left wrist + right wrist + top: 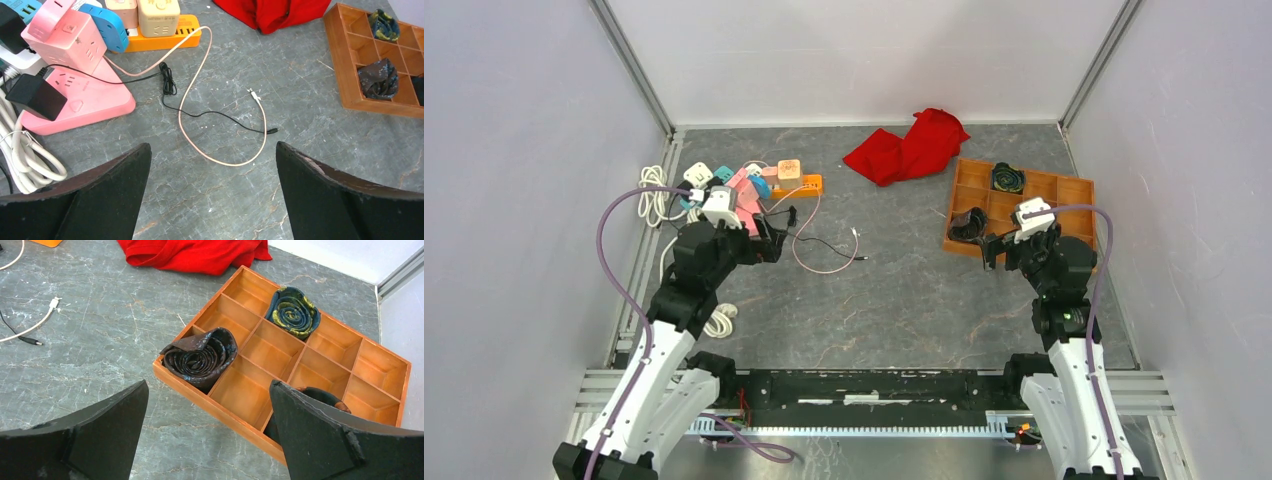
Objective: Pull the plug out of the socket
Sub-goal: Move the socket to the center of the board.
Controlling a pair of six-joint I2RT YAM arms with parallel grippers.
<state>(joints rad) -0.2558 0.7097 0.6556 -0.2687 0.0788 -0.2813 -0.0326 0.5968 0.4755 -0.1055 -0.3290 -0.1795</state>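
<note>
A pink socket strip (87, 102) lies at the left of the left wrist view, with a black plug (34, 96) sitting in its near end. A thin black cable (210, 116) runs from there across the table. A pink cube socket (62, 37) rests on the strip's far end. My left gripper (212, 150) is open, above bare table to the right of the strip, with nothing between its fingers. In the top view the left gripper (774, 240) hovers just right of the pink strip (746, 208). My right gripper (209, 387) is open over the near edge of a wooden tray.
An orange strip (160, 40) carries cube sockets beside a blue one (107, 25). A pink cable (200, 145) loops over the table. White cord (27, 160) is coiled at left. A red cloth (909, 145) lies at the back. The wooden tray (215, 410) holds rolled ties (200, 357).
</note>
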